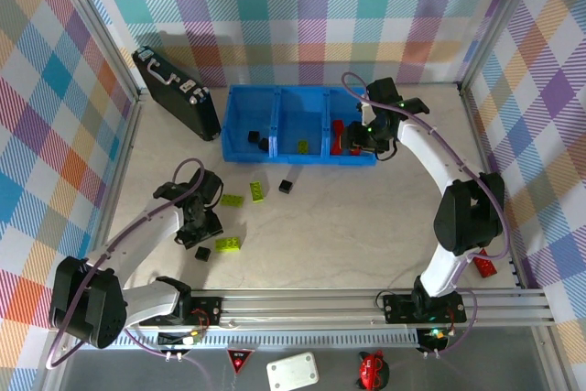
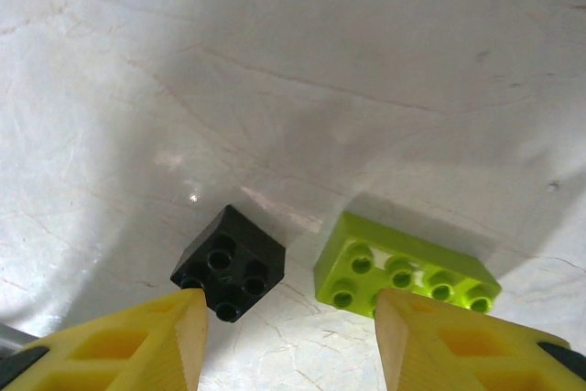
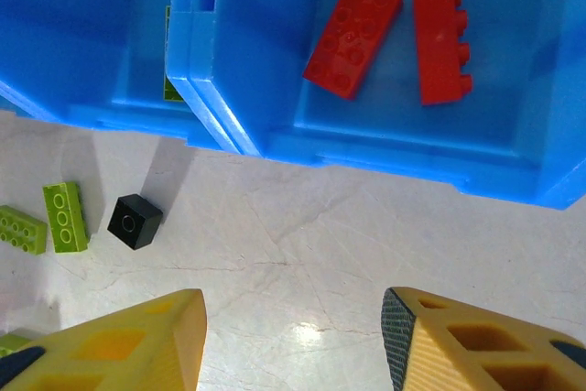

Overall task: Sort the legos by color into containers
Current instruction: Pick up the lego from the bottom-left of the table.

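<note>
as seen from above, the blue tray sits at the back of the surface, with black pieces in its left bay, a green one in the middle and red bricks on the right. the left fingers hover over a black brick and a green brick that lie just beside each other near the arm bases. the right fingers hang at the near edge of the red bay.

through the left wrist camera, the left fingers are spread and empty, with the black brick by the left one and the green brick by the right. they straddle both, so i judge the pick should centre on one piece only: shift sideways until the black brick sits alone in the gap, then close across its flat sides.

through the right wrist camera, the right fingers are spread with nothing between them, over bare surface just in front of the tray, where red bricks lie inside.
</note>
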You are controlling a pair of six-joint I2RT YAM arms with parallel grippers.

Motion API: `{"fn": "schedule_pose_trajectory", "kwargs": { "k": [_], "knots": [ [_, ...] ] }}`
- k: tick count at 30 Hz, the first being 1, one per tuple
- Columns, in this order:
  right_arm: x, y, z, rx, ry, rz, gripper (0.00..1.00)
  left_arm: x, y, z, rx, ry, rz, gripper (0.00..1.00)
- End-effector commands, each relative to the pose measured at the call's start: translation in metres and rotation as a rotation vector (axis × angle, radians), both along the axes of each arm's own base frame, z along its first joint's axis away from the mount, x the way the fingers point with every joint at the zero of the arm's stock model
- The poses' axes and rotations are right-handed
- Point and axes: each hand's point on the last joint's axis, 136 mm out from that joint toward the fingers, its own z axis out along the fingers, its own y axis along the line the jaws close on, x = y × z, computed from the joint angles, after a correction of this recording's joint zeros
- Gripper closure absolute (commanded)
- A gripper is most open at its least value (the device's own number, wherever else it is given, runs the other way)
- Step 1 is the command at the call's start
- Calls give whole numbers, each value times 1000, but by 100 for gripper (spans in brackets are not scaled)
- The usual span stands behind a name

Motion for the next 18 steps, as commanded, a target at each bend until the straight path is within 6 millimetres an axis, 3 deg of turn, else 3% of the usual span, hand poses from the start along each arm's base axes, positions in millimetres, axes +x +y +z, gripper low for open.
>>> {"fn": "schedule_pose_trajectory", "kwargs": {
  "k": [1, 8, 18],
  "knots": [
    [-7, 5, 8, 19, -20, 35, 45, -14, 5, -8, 14, 23, 85, 48],
    [-10, 5, 3, 23, -11, 40, 45, -23, 16, -15, 42, 23, 154, 42],
    [-11, 4, 3, 14, -10, 46, 45, -24, 16, -37, -26, 32, 215, 39]
  ]
}}
